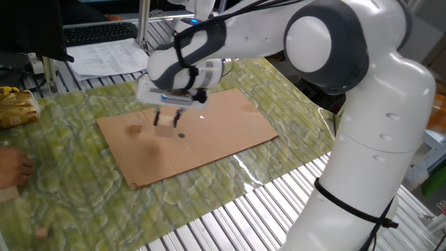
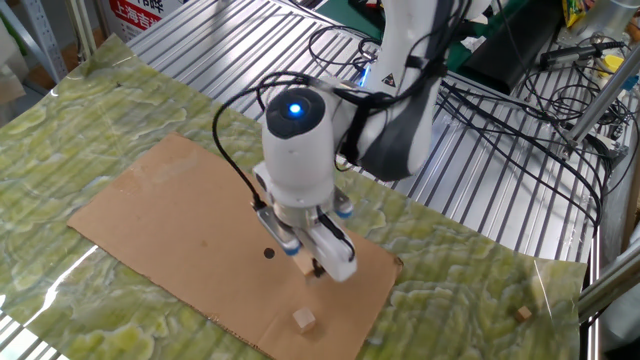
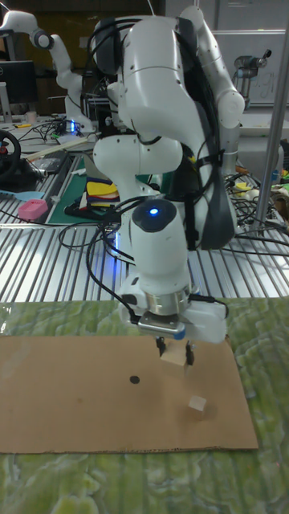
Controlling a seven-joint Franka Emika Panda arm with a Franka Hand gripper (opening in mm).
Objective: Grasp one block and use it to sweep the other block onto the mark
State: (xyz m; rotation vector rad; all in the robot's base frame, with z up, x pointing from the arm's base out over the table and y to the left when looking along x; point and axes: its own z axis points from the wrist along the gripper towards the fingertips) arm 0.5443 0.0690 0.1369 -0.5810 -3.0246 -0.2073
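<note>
My gripper [image 3: 175, 352] is shut on the larger tan block [image 3: 173, 361], holding it just above the brown cardboard [image 3: 64, 401]. In the other fixed view the gripper [image 2: 308, 266] and its block [image 2: 303, 264] hover between the mark [image 2: 268, 253] and the smaller block [image 2: 304, 319]. The smaller block [image 3: 197, 405] lies loose near the cardboard's edge, a short way from the held block. The dark round mark [image 3: 134, 380] is on the far side of the gripper from it. In one fixed view the gripper [image 1: 167, 120] is between the small block [image 1: 134, 128] and the mark [image 1: 181, 134].
The cardboard [image 1: 223, 132] lies on a green patterned mat [image 1: 83, 202] over a slatted metal table. A person's hand [image 1: 10, 167] rests at the mat's left edge. A yellow packet [image 1: 14, 106], papers [image 1: 108, 56] and a loose wooden bit [image 2: 523, 313] lie around.
</note>
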